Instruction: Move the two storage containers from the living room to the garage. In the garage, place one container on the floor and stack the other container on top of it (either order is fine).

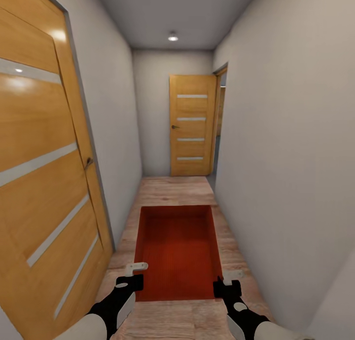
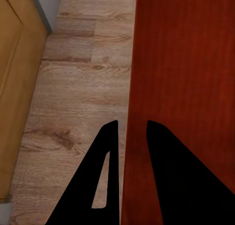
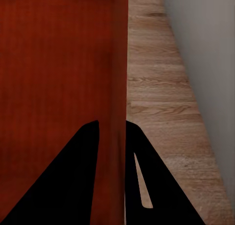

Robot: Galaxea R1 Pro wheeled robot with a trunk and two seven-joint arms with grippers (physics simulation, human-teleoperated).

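Note:
I hold one orange-red storage container point(image 1: 177, 251) level in front of me, above the light wood plank floor of a narrow hallway. Its ribbed inside bottom faces up and is empty. My left gripper point(image 1: 133, 281) is shut on the container's left wall, with one finger inside and one outside; in the left wrist view that gripper point(image 2: 132, 123) straddles the thin wall of the container point(image 2: 186, 63). My right gripper point(image 1: 226, 284) is shut on the right wall in the same way, straddling it point(image 3: 112, 123) beside the container's inside point(image 3: 58, 58). The second container and the garage are out of view.
A wooden door point(image 1: 44, 172) stands close on my left. Another wooden door point(image 1: 192, 132) closes the hallway's far end, with an open doorway point(image 1: 220, 128) beside it on the right. Pale walls point(image 1: 286, 157) hem in both sides. Plank floor point(image 1: 172, 187) runs ahead.

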